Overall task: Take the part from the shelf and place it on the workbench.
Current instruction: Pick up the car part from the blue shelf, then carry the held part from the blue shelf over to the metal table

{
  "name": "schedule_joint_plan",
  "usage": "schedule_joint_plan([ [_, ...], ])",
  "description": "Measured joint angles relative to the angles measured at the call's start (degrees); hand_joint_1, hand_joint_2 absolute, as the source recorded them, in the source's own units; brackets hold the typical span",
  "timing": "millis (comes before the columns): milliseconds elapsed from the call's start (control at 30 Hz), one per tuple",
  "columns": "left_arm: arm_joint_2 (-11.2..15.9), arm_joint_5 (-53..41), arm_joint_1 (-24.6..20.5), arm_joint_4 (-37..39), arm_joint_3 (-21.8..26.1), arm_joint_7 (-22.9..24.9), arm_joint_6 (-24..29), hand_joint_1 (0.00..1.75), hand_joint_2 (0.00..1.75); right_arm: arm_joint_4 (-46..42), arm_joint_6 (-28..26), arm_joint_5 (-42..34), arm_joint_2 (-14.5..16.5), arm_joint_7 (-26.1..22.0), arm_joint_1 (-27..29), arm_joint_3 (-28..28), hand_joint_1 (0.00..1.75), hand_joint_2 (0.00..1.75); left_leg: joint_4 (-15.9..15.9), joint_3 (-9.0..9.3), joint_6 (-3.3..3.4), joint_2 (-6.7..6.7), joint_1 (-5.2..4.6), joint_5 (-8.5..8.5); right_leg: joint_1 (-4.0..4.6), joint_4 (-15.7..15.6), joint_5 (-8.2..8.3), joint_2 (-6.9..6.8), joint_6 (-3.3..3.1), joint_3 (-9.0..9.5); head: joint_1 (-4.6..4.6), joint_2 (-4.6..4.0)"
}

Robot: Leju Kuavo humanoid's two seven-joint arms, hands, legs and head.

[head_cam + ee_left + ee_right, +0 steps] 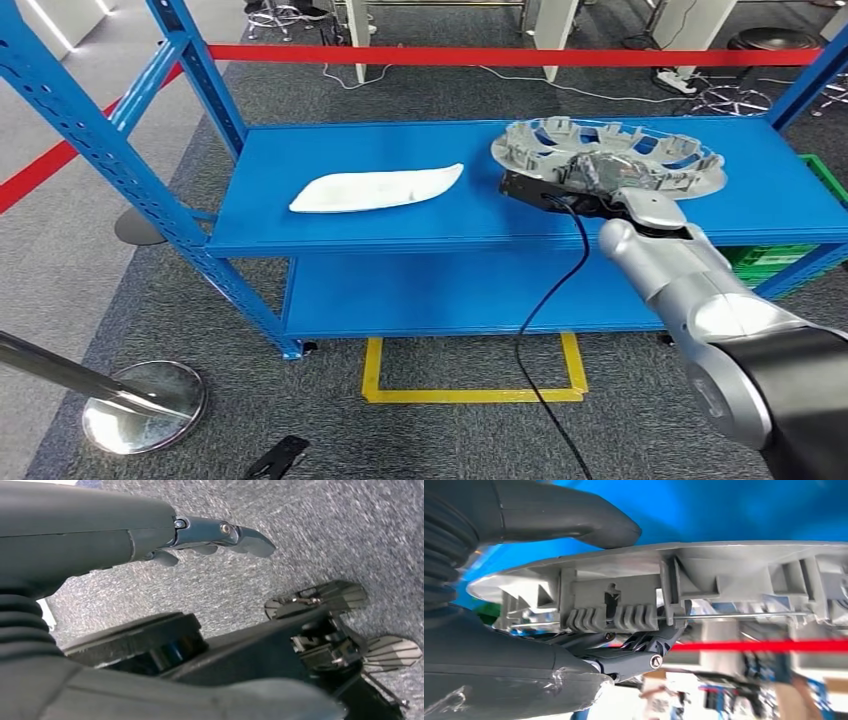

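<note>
A grey round ribbed part (pixel 610 150) sits at the right end of the blue shelf's top board (pixel 440 220). My right hand (pixel 585 185) grips its near rim. In the right wrist view the thumb (pixel 574 515) lies on one face of the part (pixel 724 575) and the dark fingers (pixel 639 655) on the other. I cannot tell whether the part still touches the board. A flat white part (pixel 378 187) lies left of it on the same board. My left hand (pixel 215 532) hangs over the grey carpet, fingers stretched out and holding nothing.
A red barrier tape (pixel 500 55) runs behind the shelf. A black cable (pixel 550 310) hangs from my right wrist. A green crate (pixel 780 260) stands under the shelf's right end. A chrome post base (pixel 145 405) and a yellow floor outline (pixel 470 395) lie in front.
</note>
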Motion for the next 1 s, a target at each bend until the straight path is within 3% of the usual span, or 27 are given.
schedule_joint_plan([
  [500,0.43,3.04,1.91,0.00,3.06,-1.75,2.84,0.00,1.75,-11.04,-3.15,-5.84,5.20,-5.72,-0.44,2.78,1.75,1.75,0.00,-0.16,-0.04,-0.04,0.02,0.02,0.03,0.01,-0.01,-0.07,-0.02,-0.16,-0.01,0.00],
  [1000,0.53,3.72,2.75,0.00,4.43,-2.23,2.97,0.00,1.75,-23.74,-4.48,-11.47,5.20,-5.91,2.10,6.84,1.75,1.75,0.00,-0.24,-0.04,-0.02,0.00,0.02,0.02,-0.02,-0.01,-0.04,-0.02,-0.24,0.00,0.00],
])
